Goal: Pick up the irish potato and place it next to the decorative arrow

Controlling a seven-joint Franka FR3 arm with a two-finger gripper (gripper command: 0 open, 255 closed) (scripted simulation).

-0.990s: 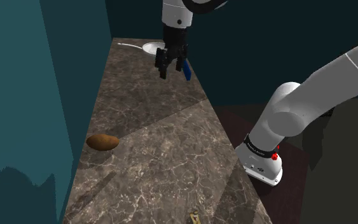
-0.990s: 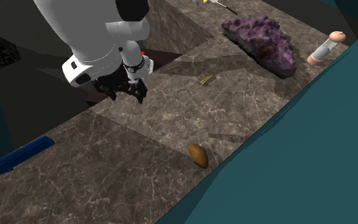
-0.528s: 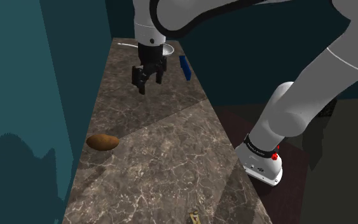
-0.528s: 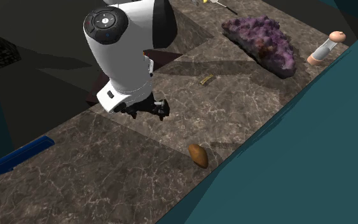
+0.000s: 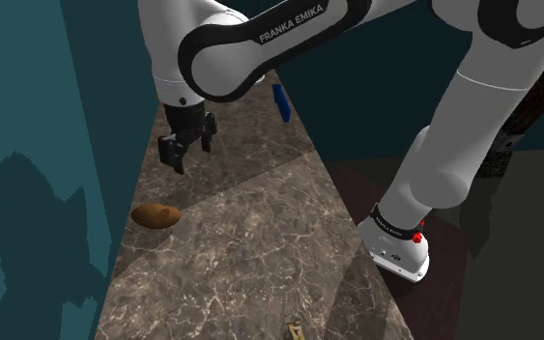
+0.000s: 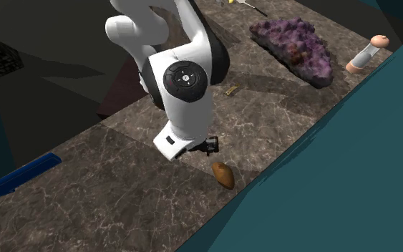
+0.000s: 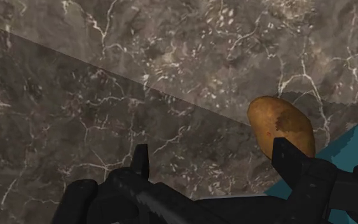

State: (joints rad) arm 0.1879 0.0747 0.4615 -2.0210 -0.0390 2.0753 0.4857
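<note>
The black hand (image 5: 185, 147) is hovering over the dark marbled table (image 5: 260, 241), its fingers standing apart and gripping nothing. Just beneath it and off to one side, the brown potato (image 7: 280, 124) is lying on the table, peeking past one fingertip (image 7: 284, 153) rather than sitting between the two, close against the teal wall (image 6: 336, 186). Well beyond the hand, a purple crystal rock (image 6: 296, 46) is resting

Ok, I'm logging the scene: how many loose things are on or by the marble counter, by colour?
Brown: 1, potato
Blue: 1, flat bar
Purple: 1, crystal rock
Gold: 1, small piece
Pink-beige: 1, tube
Total: 5, not counting bits cut off at the second exterior view's top edge.
</note>
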